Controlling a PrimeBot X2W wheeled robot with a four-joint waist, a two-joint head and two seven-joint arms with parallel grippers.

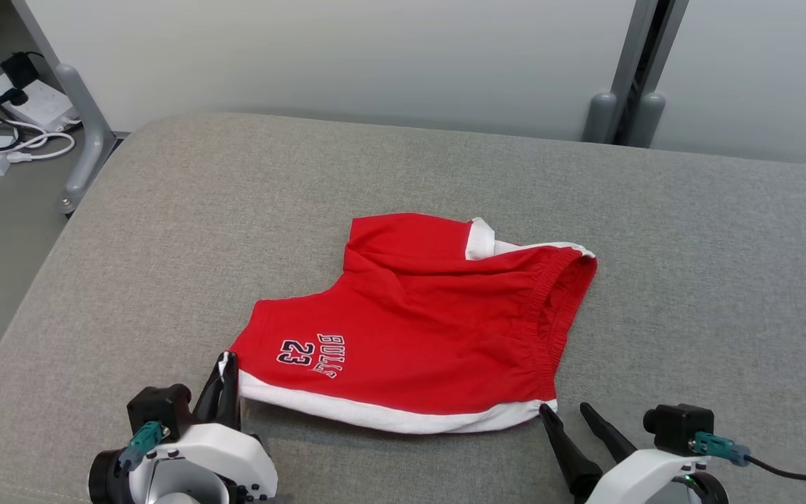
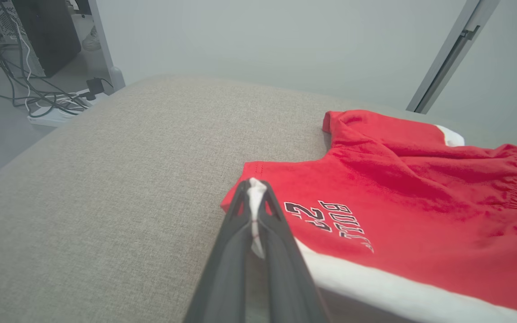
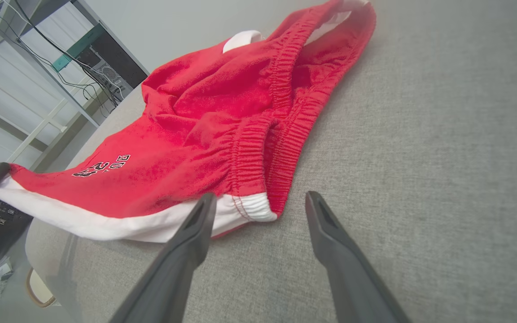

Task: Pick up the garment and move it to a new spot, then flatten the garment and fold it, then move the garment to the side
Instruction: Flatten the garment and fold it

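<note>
Pinching the shorts (image 1: 410,322) on the bench (image 1: 165,210) by their seven-o'clock hem corner, the left end effector (image 1: 228,364) is clamped. The right end effector (image 1: 565,409) gapes at five o'clock and should close before lifting.

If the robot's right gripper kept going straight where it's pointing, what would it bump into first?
Most likely the red shorts: the right gripper has its jaws open, aimed at the white-trimmed waistband corner just ahead, lying on the grey cushion.
</note>
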